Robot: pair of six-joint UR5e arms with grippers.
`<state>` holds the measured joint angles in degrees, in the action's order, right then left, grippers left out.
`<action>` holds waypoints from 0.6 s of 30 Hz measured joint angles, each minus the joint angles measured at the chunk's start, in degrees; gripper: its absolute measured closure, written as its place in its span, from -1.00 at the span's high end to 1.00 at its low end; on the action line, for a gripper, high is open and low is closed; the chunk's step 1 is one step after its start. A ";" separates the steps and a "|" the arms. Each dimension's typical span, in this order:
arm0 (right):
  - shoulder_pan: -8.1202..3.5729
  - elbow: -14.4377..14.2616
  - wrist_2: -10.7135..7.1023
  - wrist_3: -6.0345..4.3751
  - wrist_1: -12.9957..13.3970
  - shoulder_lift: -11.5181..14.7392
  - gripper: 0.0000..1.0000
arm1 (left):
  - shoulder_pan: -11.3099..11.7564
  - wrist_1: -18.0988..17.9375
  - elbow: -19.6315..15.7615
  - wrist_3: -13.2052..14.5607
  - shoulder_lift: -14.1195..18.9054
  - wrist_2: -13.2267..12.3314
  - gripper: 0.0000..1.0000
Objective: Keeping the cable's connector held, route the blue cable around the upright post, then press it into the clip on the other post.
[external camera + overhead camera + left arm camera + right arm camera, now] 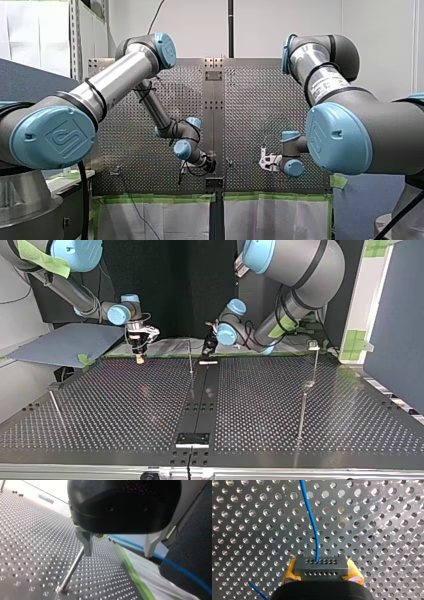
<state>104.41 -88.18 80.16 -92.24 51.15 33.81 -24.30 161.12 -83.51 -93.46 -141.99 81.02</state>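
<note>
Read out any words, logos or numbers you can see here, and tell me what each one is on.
"UR" logo, embossed: my left arm's blue joint cap; also my right arm's blue joint cap.
White label on my right arm: print too small to read.
Nothing else legible.

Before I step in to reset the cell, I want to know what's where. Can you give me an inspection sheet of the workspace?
Surface: perforated table, with a dark strip down its middle.
Job's things: connector; four posts, one at the top view's middle, one at left and two at right; the clip is too small to tell.
Clutter: nothing seen.
Grippers: right tool shut on the connector, with yellow pads; left tool open and empty.
Cables: blue cable runs from the connector out over the table.
Surroundings: green tape along the table edge; blue partition.
</note>
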 joint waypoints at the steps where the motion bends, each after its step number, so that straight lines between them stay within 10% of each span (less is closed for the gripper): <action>1: 0.00 0.00 0.00 -0.02 -0.07 0.00 -1.00 | -0.15 -0.23 -0.56 -0.05 0.34 -0.16 1.00; 18: 0.00 -0.01 0.03 -0.39 -0.42 0.00 -1.00 | -3.76 -6.14 -4.55 -1.50 1.55 -0.42 1.00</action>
<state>104.41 -88.19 80.20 -92.63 50.73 33.81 -28.06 154.98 -88.05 -94.96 -140.44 80.61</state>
